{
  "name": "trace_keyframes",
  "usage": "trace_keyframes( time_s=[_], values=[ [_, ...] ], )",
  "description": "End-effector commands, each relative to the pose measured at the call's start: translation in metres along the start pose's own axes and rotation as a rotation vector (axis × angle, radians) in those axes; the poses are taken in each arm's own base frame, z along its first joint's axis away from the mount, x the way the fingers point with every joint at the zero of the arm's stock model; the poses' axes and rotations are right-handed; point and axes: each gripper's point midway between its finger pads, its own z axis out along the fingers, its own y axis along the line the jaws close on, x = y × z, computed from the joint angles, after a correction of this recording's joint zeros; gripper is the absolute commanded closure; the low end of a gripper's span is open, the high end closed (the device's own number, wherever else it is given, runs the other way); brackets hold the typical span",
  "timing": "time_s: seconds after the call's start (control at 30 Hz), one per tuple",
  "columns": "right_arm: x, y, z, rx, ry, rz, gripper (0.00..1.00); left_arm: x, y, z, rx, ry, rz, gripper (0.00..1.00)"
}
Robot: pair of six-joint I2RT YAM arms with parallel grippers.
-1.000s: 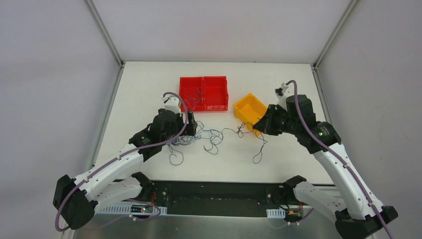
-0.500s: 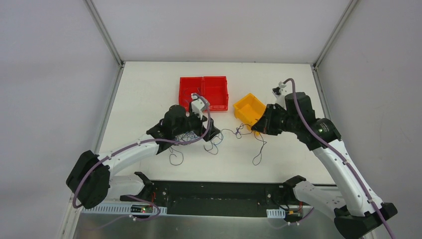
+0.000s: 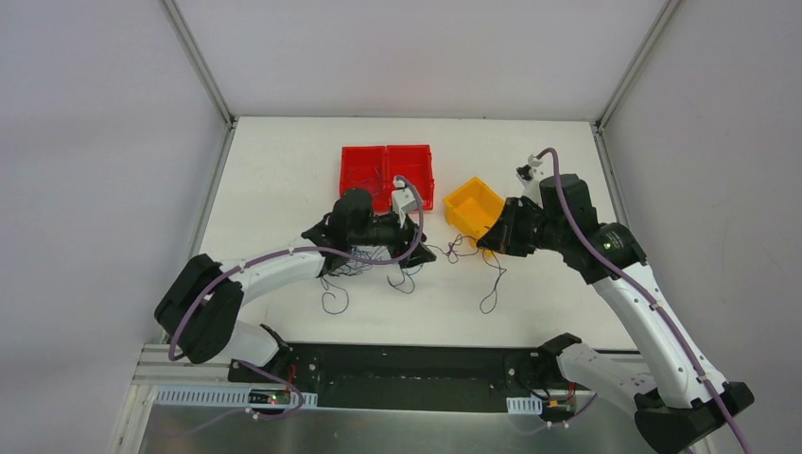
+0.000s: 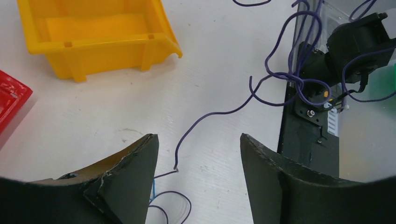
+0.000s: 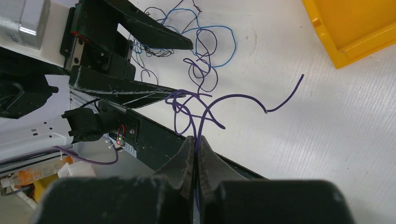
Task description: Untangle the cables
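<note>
The left tool (image 4: 198, 140) hovers spread over the bench (image 3: 284, 170), with a stretch of purple cable between its fingers, seemingly untouched. The right tool (image 5: 195, 140) is pressed together, pinching a purple cable (image 5: 205, 105). The cables (image 3: 378, 257) lie tangled mid-bench — just in front of the red bins (image 3: 388, 175) — with the yellow bin (image 3: 476, 203) nearby.

Cables (image 3: 378, 257): thin curly wires, blue, purple and dark, loosely tangled on the table (image 3: 274, 170).
Purple cable (image 5: 180, 100): knotted with other purple strands, one end pinched in the right gripper (image 5: 196, 142).
Blue cable (image 5: 223, 35): looped flat, interlaced with dark strands.
</note>
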Motion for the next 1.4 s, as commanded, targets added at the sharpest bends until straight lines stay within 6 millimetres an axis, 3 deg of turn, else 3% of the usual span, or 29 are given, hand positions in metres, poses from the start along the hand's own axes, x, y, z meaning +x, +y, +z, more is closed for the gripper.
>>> trace_keyframes(
  time_s=[0.0, 0.03, 0.1, 0.13, 0.23, 0.37, 0.5, 0.67, 0.8, 1.0, 1.13, 1.37],
  values=[
    [-0.007, 0.008, -0.003, -0.027, -0.023, -0.008, 1.0, -0.011, -0.01, 0.015, 0.086, 0.002, -0.008, 0.42],
    [-0.008, 0.008, -0.002, -0.024, -0.025, -0.007, 1.0, -0.01, -0.009, 0.018, 0.085, 0.007, -0.017, 0.51],
    [-0.008, 0.005, -0.001, -0.015, -0.034, -0.003, 1.0, -0.009, -0.006, 0.021, 0.066, 0.012, -0.035, 0.87],
    [-0.01, 0.004, -0.001, -0.008, -0.045, -0.001, 1.0, -0.009, -0.001, 0.021, 0.037, 0.018, -0.047, 1.0],
    [-0.014, -0.014, 0.001, 0.078, -0.094, 0.014, 1.0, -0.002, 0.016, 0.012, -0.093, 0.03, -0.068, 1.0],
    [-0.02, -0.07, 0.003, 0.347, -0.201, 0.055, 1.0, 0.009, 0.044, -0.018, -0.341, -0.001, -0.121, 1.0],
    [-0.021, -0.126, -0.007, 0.618, -0.316, 0.119, 1.0, 0.035, 0.075, -0.07, -0.639, 0.009, -0.229, 1.0],
    [-0.023, -0.159, -0.023, 0.768, -0.459, 0.187, 1.0, 0.067, 0.096, -0.133, -0.891, -0.036, -0.354, 1.0],
    [-0.027, -0.162, -0.03, 0.771, -0.524, 0.208, 1.0, 0.08, 0.097, -0.153, -0.939, -0.063, -0.382, 1.0],
    [-0.04, -0.121, -0.003, 0.531, -0.467, 0.148, 1.0, 0.076, 0.09, -0.149, -0.886, -0.068, -0.371, 1.0],
    [-0.066, -0.099, 0.009, 0.457, -0.468, 0.082, 1.0, 0.08, 0.092, -0.149, -0.894, -0.047, -0.348, 1.0],
    [-0.133, -0.12, 0.024, 0.66, -0.667, 0.088, 1.0, 0.083, 0.087, -0.136, -0.805, -0.078, -0.314, 1.0]
  ],
)
